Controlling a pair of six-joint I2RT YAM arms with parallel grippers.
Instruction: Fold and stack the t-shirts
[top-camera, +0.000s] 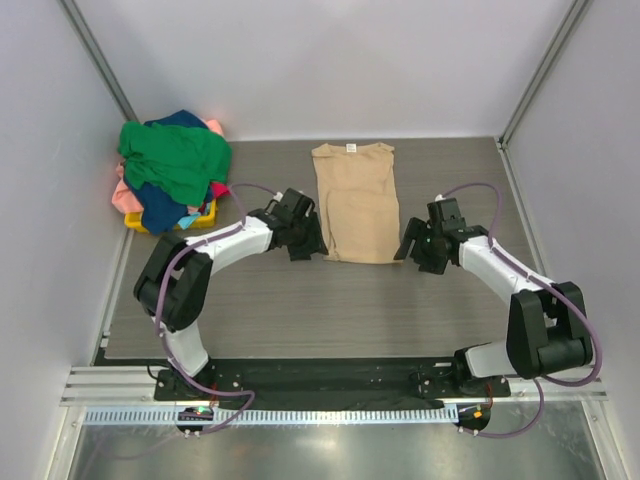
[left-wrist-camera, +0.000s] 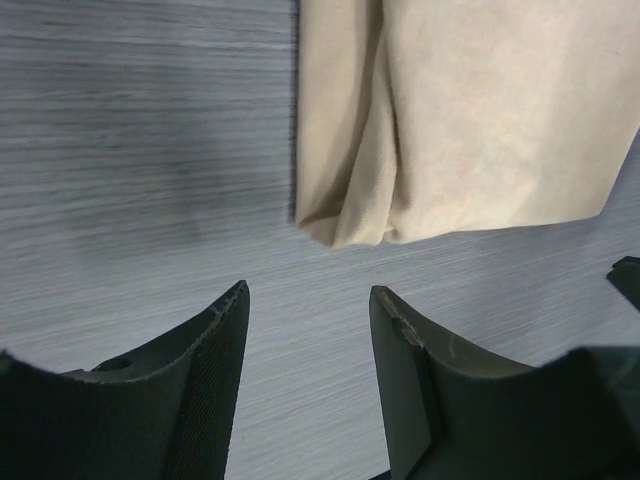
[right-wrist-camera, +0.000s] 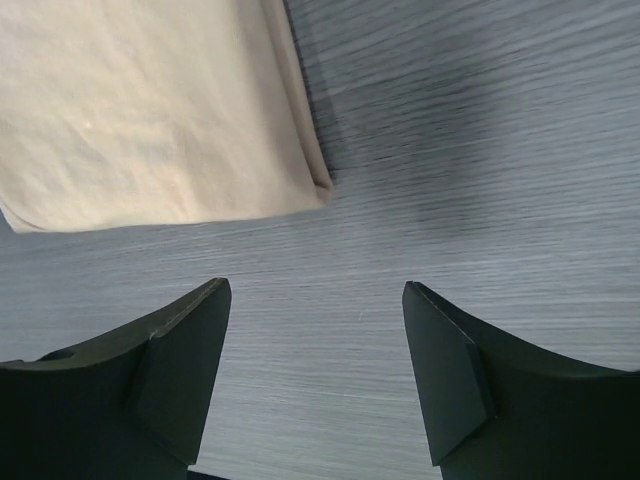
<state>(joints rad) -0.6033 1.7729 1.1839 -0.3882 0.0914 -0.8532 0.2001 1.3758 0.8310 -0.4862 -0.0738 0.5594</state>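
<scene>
Flanking the folded tan t-shirt (top-camera: 355, 205), left fingers (left-wrist-camera: 212, 372) and right fingers (right-wrist-camera: 452, 365) stand open, empty.

This looks like a robot lab test cell. Plain white panels (top-camera: 330, 60) box in a grey table (top-camera: 300, 320) beyond and beside the jaws, and behind them two arms (top-camera: 230, 245) are bolted to a metal rail (top-camera: 110, 385).

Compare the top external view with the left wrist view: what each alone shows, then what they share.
Top external only: the heap of coloured t-shirts over the yellow basket, the right claw, the neck label of the tan t-shirt. Left wrist only: bunched fold layers at that shirt's near corner. Both: the left claw, open, short of the tan t-shirt.
</scene>
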